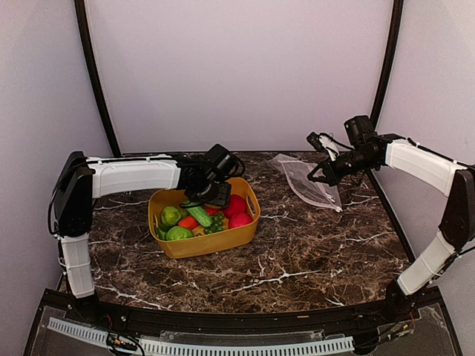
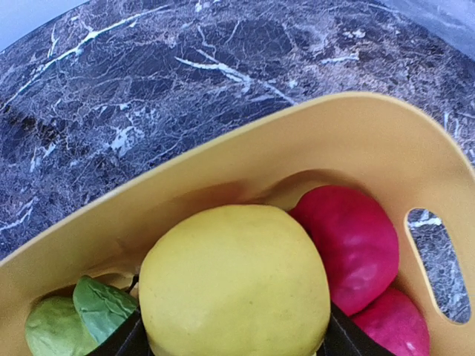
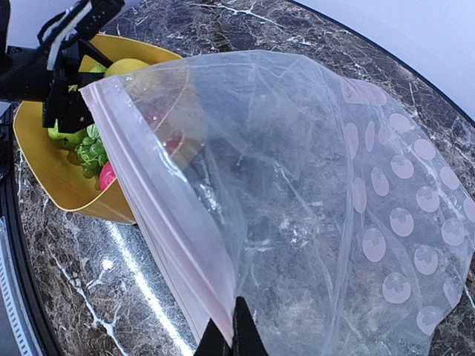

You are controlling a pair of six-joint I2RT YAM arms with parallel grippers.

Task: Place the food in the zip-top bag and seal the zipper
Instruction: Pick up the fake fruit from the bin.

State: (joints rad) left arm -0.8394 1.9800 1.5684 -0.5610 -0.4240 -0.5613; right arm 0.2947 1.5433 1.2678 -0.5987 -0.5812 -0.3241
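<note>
We see the yellow lemon [image 2: 234, 285] pinched in the left gripper [image 2: 234, 343], over the inside of the yellow tub [image 1: 204, 243]. Red balls [image 2: 349, 245] lie just beside it on one side and a green fruit [image 2: 52, 326] on the other. The left arm stretches level above the marble table [image 1: 297, 252], with its wrist bent down. The right gripper [image 3: 231, 337] is clamped on the zipper [image 3: 159, 208] of the zip-top bag [image 3: 312, 222], at the far right of the table. The right forearm is raised and points leftwards. The bag seems partly lifted, though we cannot say this surely
</note>
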